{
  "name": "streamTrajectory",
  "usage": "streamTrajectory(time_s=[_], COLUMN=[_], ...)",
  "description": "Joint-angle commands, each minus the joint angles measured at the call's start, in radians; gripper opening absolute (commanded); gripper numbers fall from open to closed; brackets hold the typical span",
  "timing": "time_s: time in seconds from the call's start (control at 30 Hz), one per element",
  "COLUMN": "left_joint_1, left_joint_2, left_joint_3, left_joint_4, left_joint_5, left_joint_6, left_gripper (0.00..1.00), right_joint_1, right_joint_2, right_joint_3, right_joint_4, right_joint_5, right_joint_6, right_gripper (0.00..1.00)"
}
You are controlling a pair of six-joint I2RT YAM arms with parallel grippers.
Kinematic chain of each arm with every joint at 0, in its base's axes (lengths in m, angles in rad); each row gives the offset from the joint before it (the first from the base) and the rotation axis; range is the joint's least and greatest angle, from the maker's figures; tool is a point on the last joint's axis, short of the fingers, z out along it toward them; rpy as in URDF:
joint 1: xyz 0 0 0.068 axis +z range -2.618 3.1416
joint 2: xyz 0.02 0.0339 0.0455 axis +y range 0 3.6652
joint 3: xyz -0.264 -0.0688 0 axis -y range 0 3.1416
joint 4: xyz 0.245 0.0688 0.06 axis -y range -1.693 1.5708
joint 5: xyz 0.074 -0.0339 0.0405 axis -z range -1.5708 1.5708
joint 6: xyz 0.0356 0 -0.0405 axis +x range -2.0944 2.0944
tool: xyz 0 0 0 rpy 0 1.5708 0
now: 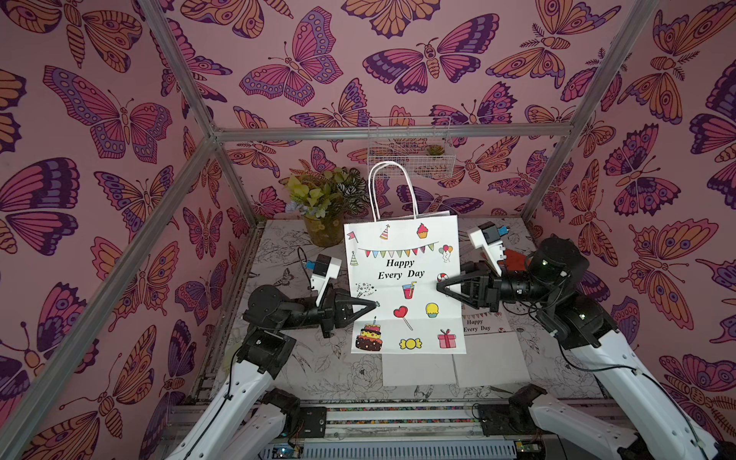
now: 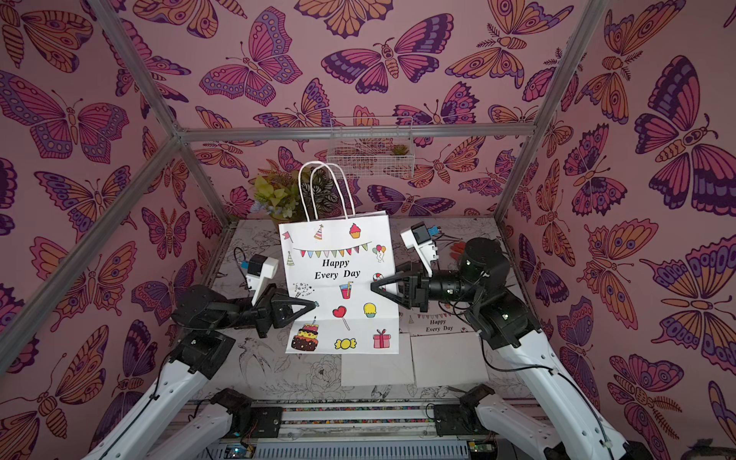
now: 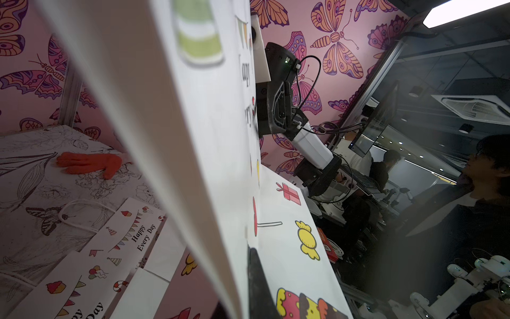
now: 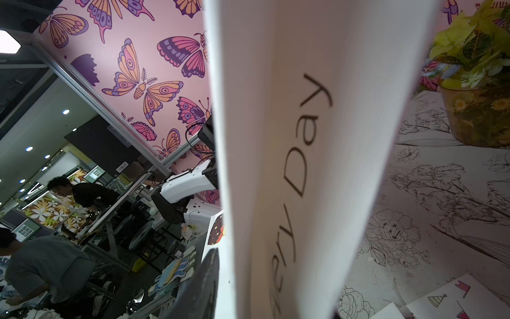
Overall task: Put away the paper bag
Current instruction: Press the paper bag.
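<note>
pinching the paper bag (image 1: pixel 404 278) at its left edge, the left gripper (image 1: pixel 373 304) has fingers clamped on the paper; bag hangs upright between both grippers. right gripper (image 1: pixel 439 286) sits at the opposite edge, can't tell if its fingers grip. risk: with one thin pinch carrying it, the bag could swing, tear or slip.

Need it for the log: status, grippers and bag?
Left gripper shut on paper bag, left edge. Right gripper at right edge, grip unclear. Bag upright between them. Flat bags below, plant behind.
</note>
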Motion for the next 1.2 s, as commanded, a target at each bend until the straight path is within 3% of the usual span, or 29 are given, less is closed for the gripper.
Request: streamTrajectory(time_s=[0.0, 0.23, 0.47, 0.53, 0.63, 0.73, 0.87, 0.93, 1.17], left_joint_1=[0.002, 0.003, 0.004, 0.004, 0.004, 0.004, 0.004, 0.003, 0.004], left_joint_2=[-0.013, -0.018, -0.032, -0.035, -0.04, -0.036, -0.026, -0.02, -0.018], left_joint_3=[-0.001, 0.001, 0.006, 0.007, 0.011, 0.012, 0.005, 0.002, -0.007], left_joint_4=[-0.007, -0.008, -0.014, -0.019, -0.022, -0.024, -0.025, -0.026, -0.025], left_joint_5=[-0.012, -0.011, -0.017, -0.021, -0.024, -0.013, 0.02, 0.034, 0.084], left_joint_6=[0.024, 0.022, 0.019, 0.02, 0.019, 0.013, 0.016, 0.016, 0.019], left_gripper=[0.0, 0.0, 0.0, 0.0, 0.0, 0.0, 0.32, 0.43, 0.51], right_joint_1=[0.015, 0.078, 0.114, 0.118, 0.12, 0.12, 0.12, 0.119, 0.119], right_joint_2=[-0.016, 0.015, 0.013, 0.014, 0.01, -0.006, -0.02, -0.017, -0.019], right_joint_3=[-0.013, -0.009, -0.014, -0.014, -0.009, -0.011, -0.012, -0.001, 0.014], right_joint_4=[-0.042, -0.115, -0.121, -0.135, -0.173, -0.199, -0.207, -0.208, -0.172], right_joint_5=[-0.033, -0.01, 0.044, 0.05, 0.082, 0.126, 0.156, 0.158, 0.175], right_joint_6=[-0.013, -0.053, -0.066, -0.077, -0.106, -0.135, -0.153, -0.158, -0.141], right_gripper=[0.47, 0.48, 0.37, 0.3, 0.09, 0.0, 0.0, 0.0, 0.0])
